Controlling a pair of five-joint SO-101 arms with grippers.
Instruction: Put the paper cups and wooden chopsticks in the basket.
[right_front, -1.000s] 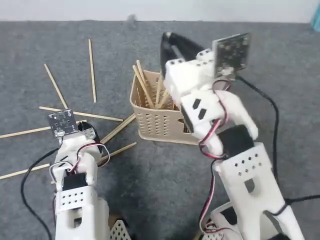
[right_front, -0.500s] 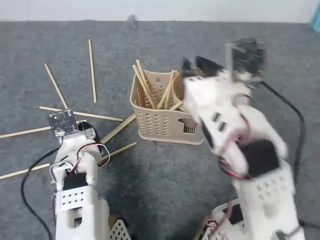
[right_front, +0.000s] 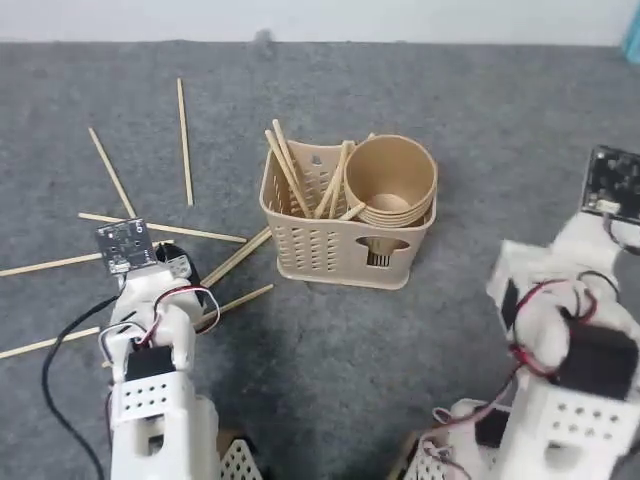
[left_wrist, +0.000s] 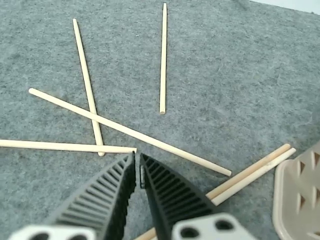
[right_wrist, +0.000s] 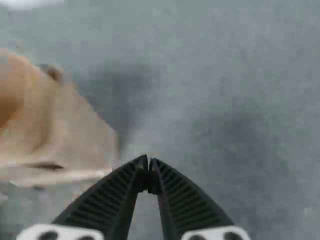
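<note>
A beige slotted basket (right_front: 335, 245) stands mid-table. Stacked paper cups (right_front: 391, 178) sit in its right half, and several wooden chopsticks (right_front: 297, 176) lean in its left half. More chopsticks (right_front: 161, 229) lie scattered on the grey carpet to its left. My left gripper (left_wrist: 136, 158) is shut and empty, hovering over the carpet just short of two crossing chopsticks (left_wrist: 129, 132); a pair of chopsticks (left_wrist: 256, 167) lies beside the basket corner (left_wrist: 299, 196). My right gripper (right_wrist: 148, 161) is shut and empty above bare carpet, with the blurred basket (right_wrist: 47, 135) off to one side.
The left arm (right_front: 150, 330) stands at the lower left and the right arm (right_front: 570, 340) at the lower right. A long chopstick (right_front: 184, 140) and another (right_front: 110, 170) lie farther back on the left. Grey carpet (right_front: 520, 130) stretches right of the basket.
The right arm has swung back from over the basket to the lower right, uncovering the cups in the basket. The left arm has not moved.
</note>
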